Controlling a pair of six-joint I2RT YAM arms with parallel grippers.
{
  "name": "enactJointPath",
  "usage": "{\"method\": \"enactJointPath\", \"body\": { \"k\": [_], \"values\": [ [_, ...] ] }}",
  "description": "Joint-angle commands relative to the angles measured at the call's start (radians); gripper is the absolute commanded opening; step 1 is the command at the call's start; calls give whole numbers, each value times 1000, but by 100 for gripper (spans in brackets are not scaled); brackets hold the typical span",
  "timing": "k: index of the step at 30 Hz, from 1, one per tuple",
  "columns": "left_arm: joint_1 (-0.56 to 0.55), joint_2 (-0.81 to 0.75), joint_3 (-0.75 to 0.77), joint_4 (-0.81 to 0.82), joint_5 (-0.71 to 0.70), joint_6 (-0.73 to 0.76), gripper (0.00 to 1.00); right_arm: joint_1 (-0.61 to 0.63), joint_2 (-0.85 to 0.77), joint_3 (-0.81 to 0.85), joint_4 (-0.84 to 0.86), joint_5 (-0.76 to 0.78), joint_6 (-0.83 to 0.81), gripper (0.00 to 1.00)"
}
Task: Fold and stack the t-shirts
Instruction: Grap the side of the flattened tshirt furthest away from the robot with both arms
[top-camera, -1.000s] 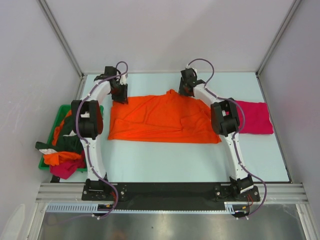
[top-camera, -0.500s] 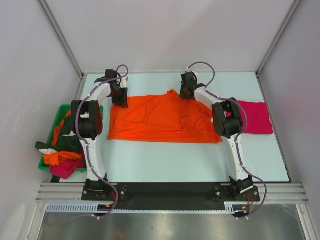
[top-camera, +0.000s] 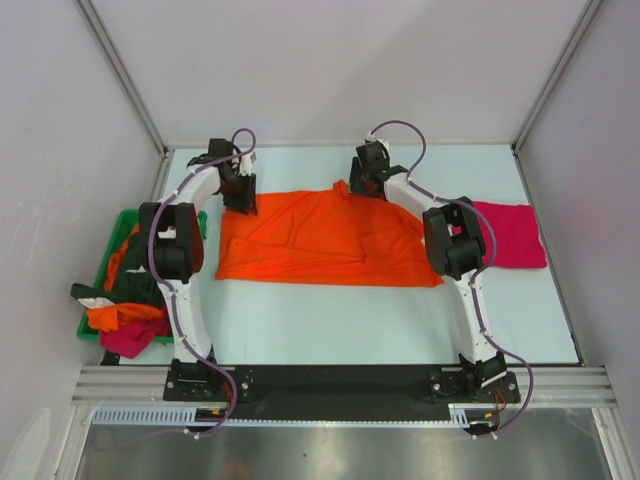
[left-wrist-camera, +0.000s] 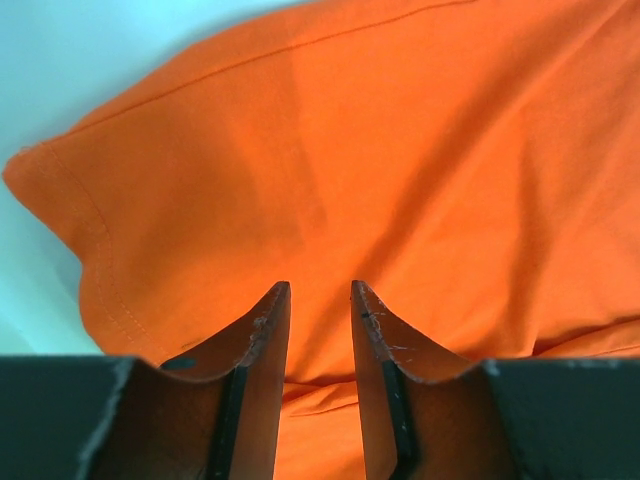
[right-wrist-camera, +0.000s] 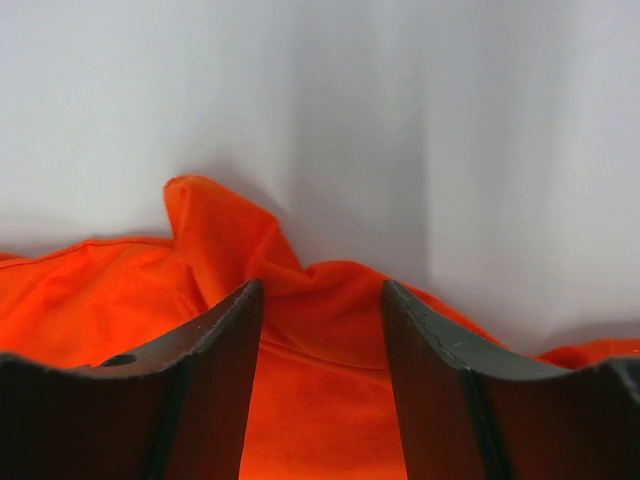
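Bright orange t-shirt (top-camera: 325, 235), spread open and slightly rumpled at the middle of the pale table (top-camera: 350, 320), likely laid wide for taking up the far edge in a first fold. Magenta-red t-shirt (top-camera: 512, 235) at 3 o'clock from it, already folded into a flat rectangle, probably the start of the stack. At 8 o'clock, green bin (top-camera: 88, 322) heaped with more t-shirts (top-camera: 128, 285), dark green, orange and magenta, not yet folded. Left gripper (top-camera: 241, 197) poised over the orange shirt's 10 o'clock corner, near a hemmed sleeve, fingers (left-wrist-camera: 262, 330) only a narrow slot apart with nothing pinched. Right gripper (top-camera: 366, 183) at 1 o'clock, parted more widely, straddling a raised ridge of cloth without clamping it. Both arms stretched far forward toward 12 o'clock, elbows high, wrists tipped down.
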Motion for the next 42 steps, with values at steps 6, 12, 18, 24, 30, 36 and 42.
{"method": "enactJointPath", "body": {
  "k": [6,12,18,24,30,36,42],
  "values": [
    [1,-79,-45,17,23,0,36,24,28,116,12,-92,28,53],
    [1,-92,-57,18,33,-3,36,25,55,126,-17,-96,27,51],
    [0,-99,-68,20,41,-7,36,10,87,138,-34,-90,25,51],
    [-2,-112,-88,21,38,-4,36,12,69,91,-27,-78,25,8],
    [-4,-131,-112,26,40,-4,34,44,-53,-78,64,3,-1,0],
    [-8,-146,-140,35,50,-4,34,108,-221,-221,96,69,24,0],
    [-11,-160,-166,47,63,-10,34,205,-307,-360,111,144,33,0]
  ]
}}
